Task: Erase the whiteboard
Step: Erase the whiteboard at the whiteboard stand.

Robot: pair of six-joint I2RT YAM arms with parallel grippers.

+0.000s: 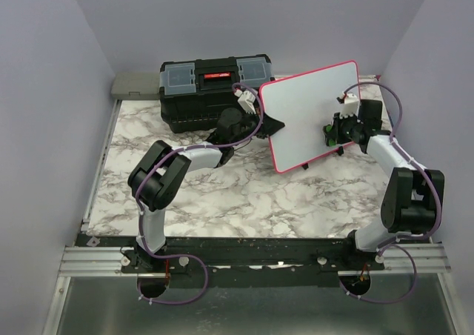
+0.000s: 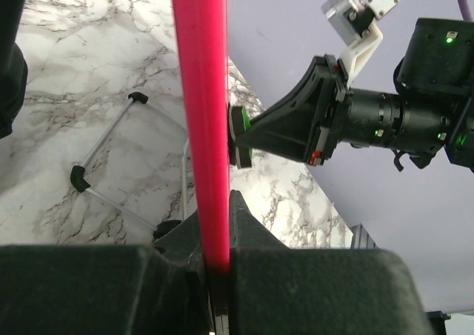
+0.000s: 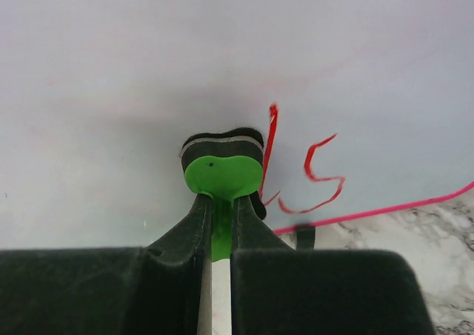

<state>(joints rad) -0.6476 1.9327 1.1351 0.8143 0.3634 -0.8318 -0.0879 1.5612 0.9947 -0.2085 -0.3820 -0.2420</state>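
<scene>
Left gripper [image 2: 216, 227] clamps the whiteboard [image 1: 304, 105] rim, board held tilted. Right gripper [image 3: 220, 220] pinches a green eraser [image 3: 222, 173] against its face beside red writing [image 3: 315, 179]; black toolbox [image 1: 215, 90] just behind.

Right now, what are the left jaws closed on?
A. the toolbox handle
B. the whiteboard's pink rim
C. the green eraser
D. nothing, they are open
B: the left wrist view shows the left jaws shut on the pink rim of the whiteboard, while the green eraser sits in the right jaws, against the board face beside the red writing.
</scene>
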